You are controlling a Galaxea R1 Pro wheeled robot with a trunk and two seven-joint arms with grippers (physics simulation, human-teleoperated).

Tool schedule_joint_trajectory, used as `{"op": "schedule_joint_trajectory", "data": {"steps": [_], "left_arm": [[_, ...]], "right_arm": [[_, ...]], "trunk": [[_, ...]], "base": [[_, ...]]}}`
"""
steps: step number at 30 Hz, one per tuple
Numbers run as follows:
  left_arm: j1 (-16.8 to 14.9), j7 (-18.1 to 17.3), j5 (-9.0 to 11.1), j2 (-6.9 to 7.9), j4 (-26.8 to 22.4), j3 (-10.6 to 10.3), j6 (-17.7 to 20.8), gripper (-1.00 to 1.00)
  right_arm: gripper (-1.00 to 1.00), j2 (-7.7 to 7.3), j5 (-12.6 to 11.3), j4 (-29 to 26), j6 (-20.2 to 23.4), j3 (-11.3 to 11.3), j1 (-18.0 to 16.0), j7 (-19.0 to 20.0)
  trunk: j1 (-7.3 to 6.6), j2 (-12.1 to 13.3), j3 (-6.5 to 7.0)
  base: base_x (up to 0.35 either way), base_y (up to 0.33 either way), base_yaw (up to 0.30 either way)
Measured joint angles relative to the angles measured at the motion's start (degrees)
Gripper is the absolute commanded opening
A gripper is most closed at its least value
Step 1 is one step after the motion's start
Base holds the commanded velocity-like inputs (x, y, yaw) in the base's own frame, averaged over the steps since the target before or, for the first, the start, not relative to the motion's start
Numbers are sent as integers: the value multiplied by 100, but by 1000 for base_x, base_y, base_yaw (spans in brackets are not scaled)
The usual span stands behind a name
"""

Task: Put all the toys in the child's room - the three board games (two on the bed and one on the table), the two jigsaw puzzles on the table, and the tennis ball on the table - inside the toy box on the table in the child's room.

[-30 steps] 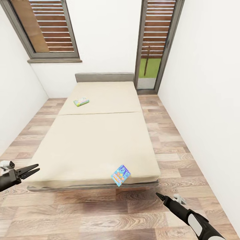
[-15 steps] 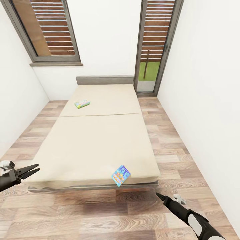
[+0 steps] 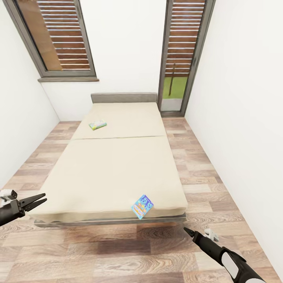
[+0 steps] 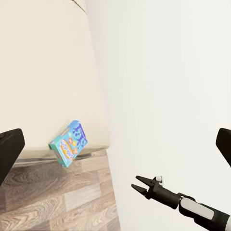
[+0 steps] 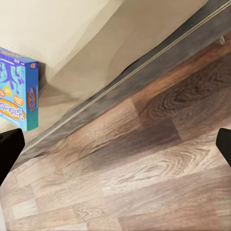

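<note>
A: Where are the games?

B: Blue flat game box (image 3: 142, 206) overhangs the cream bed's (image 3: 114, 173) foot edge; green one (image 3: 97, 125) lies near the headboard, lettering unreadable.

A: Grippers?

B: My left gripper (image 3: 38, 200) is wide open; right gripper (image 3: 188, 232) wide open, both empty.

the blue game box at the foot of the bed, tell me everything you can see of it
The blue game box is a flat rectangular carton with a blue face, orange and yellow cartoon lettering and a teal-green edge. It lies on the cream cover at the foot edge of the bed, turned askew, one corner poking past the edge. Only the bed touches it; the right end effector is nearer, over the floor.
</note>
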Motion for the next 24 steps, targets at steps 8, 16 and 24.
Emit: {"op": "schedule_joint_trajectory", "data": {"steps": [8, 16, 24], "left_arm": [[0, 0, 0, 0, 0, -10, 0, 100], [0, 0, -1, 0, 0, -17, 0, 100], [0, 0, 0, 0, 0, -17, 0, 100]], "right_arm": [[100, 0, 0, 0, -18, 1, 0, 1], [100, 3, 0, 0, -23, -1, 0, 2], [100, 5, 0, 0, -30, -1, 0, 3]], "trunk": [[1, 0, 77], [1, 0, 153], [0, 0, 229]], "base": [[-104, 0, 0], [-49, 0, 0], [-43, 0, 0]]}}
